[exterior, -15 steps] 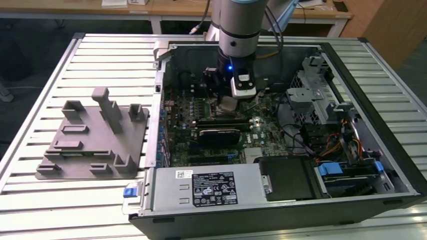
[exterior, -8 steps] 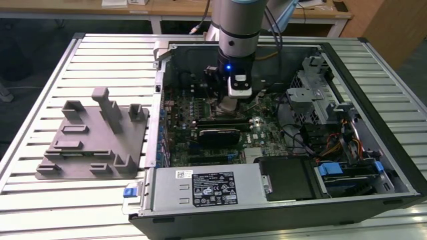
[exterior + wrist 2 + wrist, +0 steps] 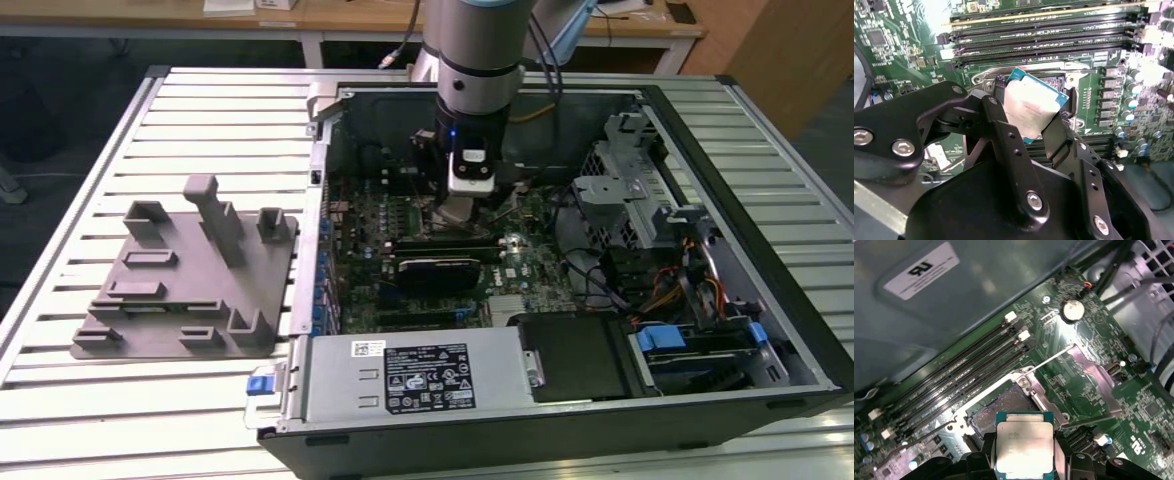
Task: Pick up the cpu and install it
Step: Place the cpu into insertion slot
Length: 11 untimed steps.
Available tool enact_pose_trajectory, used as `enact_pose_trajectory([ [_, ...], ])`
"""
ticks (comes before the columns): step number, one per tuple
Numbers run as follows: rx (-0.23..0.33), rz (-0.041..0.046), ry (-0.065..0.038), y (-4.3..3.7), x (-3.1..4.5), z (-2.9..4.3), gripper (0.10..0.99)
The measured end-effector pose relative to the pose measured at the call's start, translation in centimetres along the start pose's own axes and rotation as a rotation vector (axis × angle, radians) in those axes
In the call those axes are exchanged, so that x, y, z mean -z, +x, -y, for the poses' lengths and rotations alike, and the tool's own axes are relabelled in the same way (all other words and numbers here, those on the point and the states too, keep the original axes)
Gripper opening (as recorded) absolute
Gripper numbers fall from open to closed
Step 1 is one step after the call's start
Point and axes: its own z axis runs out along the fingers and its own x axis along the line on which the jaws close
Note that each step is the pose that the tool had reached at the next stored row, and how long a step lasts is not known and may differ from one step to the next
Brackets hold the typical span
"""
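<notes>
The cpu is a flat silver-topped square with a thin green edge, and my gripper is shut on it by two opposite sides. In both wrist views it hangs tilted just above the open motherboard socket, not seated in it. The second wrist view shows the cpu between the black fingers over the socket frame. In the exterior view the gripper reaches down into the open computer case, over the middle of the motherboard.
The socket's metal load plate lies flipped open beside it. Memory slots run along the socket's other side. A grey plastic tray with posts stands at the exterior view's left. Power supply, cables and drive cage crowd the case.
</notes>
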Motion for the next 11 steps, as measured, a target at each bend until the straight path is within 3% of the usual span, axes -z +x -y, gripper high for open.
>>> enact_pose_trajectory([
  [11, -0.136, 0.0045, 0.000, 0.00, -0.01, 0.00, 0.545],
])
